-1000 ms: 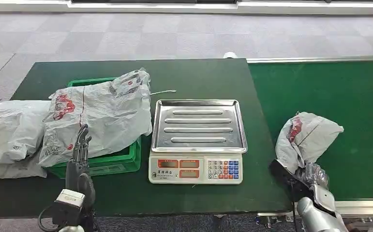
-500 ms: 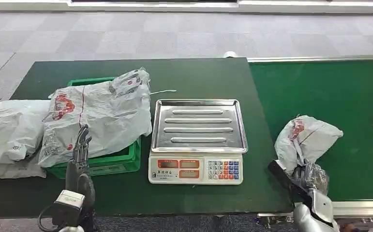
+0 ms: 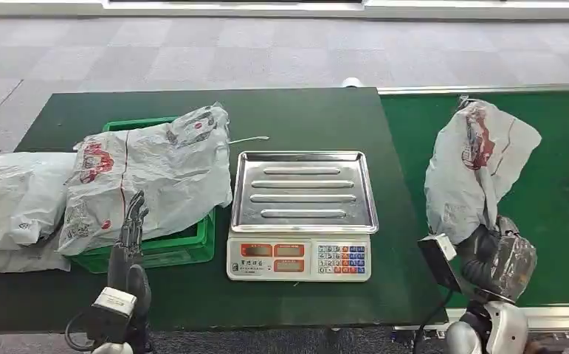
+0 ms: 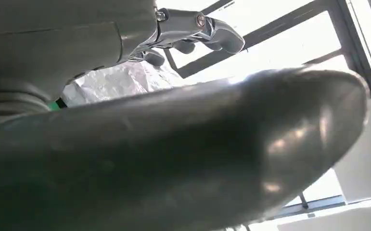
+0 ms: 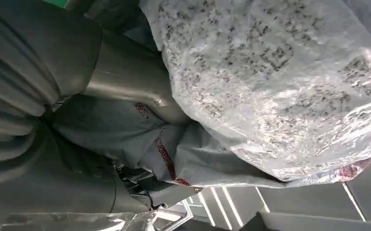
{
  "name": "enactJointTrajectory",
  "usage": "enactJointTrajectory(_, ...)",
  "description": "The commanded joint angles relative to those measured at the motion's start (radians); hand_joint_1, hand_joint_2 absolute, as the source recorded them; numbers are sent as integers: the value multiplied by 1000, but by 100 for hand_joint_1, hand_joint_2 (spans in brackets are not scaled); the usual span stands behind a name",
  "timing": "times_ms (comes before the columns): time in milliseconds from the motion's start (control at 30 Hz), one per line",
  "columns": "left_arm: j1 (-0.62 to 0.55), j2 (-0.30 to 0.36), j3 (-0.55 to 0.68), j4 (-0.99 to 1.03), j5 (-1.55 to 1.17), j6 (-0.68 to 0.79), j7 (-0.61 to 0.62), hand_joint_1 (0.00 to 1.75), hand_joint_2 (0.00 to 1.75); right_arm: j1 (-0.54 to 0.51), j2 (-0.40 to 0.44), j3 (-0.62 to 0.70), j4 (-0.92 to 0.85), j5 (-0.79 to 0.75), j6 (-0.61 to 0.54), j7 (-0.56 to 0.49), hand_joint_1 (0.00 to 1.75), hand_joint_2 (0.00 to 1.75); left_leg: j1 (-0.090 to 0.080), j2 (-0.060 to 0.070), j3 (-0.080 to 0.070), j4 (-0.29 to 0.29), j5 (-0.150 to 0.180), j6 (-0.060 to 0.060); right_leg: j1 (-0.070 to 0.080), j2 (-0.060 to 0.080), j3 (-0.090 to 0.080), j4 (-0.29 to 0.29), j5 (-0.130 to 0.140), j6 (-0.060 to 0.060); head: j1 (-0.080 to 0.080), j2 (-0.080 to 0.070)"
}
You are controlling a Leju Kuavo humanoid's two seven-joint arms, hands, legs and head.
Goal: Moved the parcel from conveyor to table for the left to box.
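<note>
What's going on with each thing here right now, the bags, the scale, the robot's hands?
Parcel: lifted off the conveyor, held by the right hand.
Left hand: holding nothing, fingers apart, by the crate.
Crate: heaped with a bag.
Scale: tray bare.

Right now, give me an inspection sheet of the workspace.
Surface: dark table; green conveyor at its right.
Job's things: parcel held up over the conveyor; green box piled with bags.
Clutter: scale, tray empty; more bags at the table's left end.
Hands: right hand grips the parcel; left hand holds nothing, fingers straight.
Cables: one by the left wrist.
Surroundings: grey floor.
</note>
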Motion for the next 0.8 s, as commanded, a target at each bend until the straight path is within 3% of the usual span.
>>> enactJointTrajectory(33, -29, 10, -2, 55, 2, -4, 4, 0, 0, 3, 27, -10, -42, -4, -1, 2, 175, 175, 0, -1, 1, -1, 1, 0, 0, 0, 1, -1, 0, -1, 0, 0)
enactJointTrajectory(333, -29, 10, -2, 55, 2, -4, 4, 0, 0, 3, 27, -10, -42, -4, -1, 2, 175, 175, 1, 0, 1, -1, 0, 0, 1, 0, 1, -2, 0, -1, 0, 0)
enactJointTrajectory(367, -30, 11, -4, 55, 2, -6, 3, 0, 0, 0, 32, -7, -42, -31, -49, -34, 175, 175, 0, 0, 1, -1, 0, 0, 0, 0, 1, -1, 0, -1, 0, 0)
enactJointTrajectory(400, -42, 8, -14, 70, 1, -13, 2, 0, 0, 17, 58, 18, -91, -38, -122, -80, 175, 175, 0, 0, 1, -1, 0, 0, 0, 0, 1, -1, 0, -1, 0, 0)
enactJointTrajectory(467, -56, 7, -31, 86, -1, -12, 2, 0, 0, 53, 127, 66, -232, 39, -122, -129, 175, 175, 0, 0, 0, -1, 1, 0, 0, 0, 0, 0, 0, -1, 0, 0)
enactJointTrajectory(533, -64, 8, -47, 101, -4, -9, 2, 0, 0, 102, 185, 148, -362, 136, -122, -116, 175, 175, 0, -1, -1, -1, 0, -1, 0, 0, -2, 1, -1, -2, 0, 0)
enactJointTrajectory(600, -97, 6, -65, 142, -7, -24, 5, 0, 0, 171, 191, 223, -468, 249, -122, -31, 175, 175, 0, 0, 0, -1, 0, -1, 0, 1, -1, 1, -1, -2, 0, 0)
enactJointTrajectory(733, -151, -8, -69, 194, -13, -42, 6, 0, 0, 250, 155, 277, -553, 311, -122, 23, 175, 175, 0, -6, 0, -1, 1, -1, 1, -6, 0, 1, -3, -3, 0, 0)
enactJointTrajectory(800, -160, -6, -75, 197, -13, -42, 6, 0, 0, 236, 140, 305, -572, 332, -122, 47, 175, 175, 1, -7, 0, -1, 1, 0, 1, -8, 1, 0, -3, -2, 0, 0)
